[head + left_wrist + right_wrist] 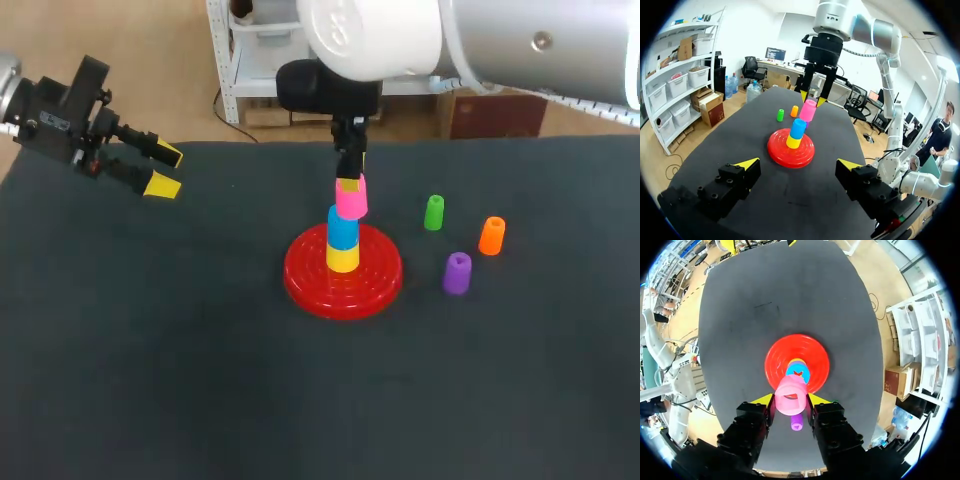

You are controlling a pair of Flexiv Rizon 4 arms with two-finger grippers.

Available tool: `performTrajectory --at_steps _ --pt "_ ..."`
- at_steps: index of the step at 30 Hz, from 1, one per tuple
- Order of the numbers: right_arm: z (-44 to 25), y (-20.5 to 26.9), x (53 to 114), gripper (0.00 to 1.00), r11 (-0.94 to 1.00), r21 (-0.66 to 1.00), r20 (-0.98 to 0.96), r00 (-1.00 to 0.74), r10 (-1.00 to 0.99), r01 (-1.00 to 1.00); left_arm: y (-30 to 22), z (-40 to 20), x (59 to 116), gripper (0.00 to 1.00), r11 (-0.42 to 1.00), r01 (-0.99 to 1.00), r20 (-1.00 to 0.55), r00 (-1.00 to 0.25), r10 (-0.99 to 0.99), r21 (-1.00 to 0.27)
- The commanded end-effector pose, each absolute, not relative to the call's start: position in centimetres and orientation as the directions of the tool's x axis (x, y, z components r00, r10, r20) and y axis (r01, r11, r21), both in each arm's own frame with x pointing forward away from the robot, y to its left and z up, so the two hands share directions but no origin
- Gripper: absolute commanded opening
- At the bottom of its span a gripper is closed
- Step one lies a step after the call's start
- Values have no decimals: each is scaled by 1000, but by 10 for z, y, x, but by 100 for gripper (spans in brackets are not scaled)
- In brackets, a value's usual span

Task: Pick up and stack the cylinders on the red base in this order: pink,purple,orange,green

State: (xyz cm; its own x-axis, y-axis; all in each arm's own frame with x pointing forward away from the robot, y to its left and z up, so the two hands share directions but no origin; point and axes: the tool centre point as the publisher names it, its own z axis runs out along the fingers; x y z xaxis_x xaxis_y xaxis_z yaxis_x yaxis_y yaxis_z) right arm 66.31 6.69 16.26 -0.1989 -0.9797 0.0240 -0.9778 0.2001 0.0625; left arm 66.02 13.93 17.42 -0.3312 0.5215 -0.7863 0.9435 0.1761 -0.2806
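The red base carries a yellow cylinder with a blue cylinder on it. My right gripper is shut on the pink cylinder, held nearly upright just above the blue one. To the right of the base stand the green, orange and purple cylinders. My left gripper hangs open at the far left, holding nothing.
The dark table stretches wide in front and to the left of the base. My right arm comes in over the back right of the table.
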Motion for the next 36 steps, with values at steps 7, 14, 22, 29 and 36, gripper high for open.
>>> performTrajectory --at_steps 7,14,22,29,36 --pt "155 66 672 0 202 80 35 -200 -979 -976 140 173 662 100 171 944 -787 -329 522 -282" --pt "153 70 677 0 200 91 41 -197 -979 -976 140 173 662 100 171 944 -787 -329 522 -282" --pt "154 77 683 0 175 91 38 -172 -984 -980 140 173 662 100 171 944 -787 -329 522 -282" --pt "143 78 677 0 171 127 47 -166 -985 -977 140 173 662 100 171 944 -787 -329 522 -282" --pt "133 74 678 0 183 135 49 -178 -983 -974 140 173 662 100 171 944 -787 -329 522 -282"
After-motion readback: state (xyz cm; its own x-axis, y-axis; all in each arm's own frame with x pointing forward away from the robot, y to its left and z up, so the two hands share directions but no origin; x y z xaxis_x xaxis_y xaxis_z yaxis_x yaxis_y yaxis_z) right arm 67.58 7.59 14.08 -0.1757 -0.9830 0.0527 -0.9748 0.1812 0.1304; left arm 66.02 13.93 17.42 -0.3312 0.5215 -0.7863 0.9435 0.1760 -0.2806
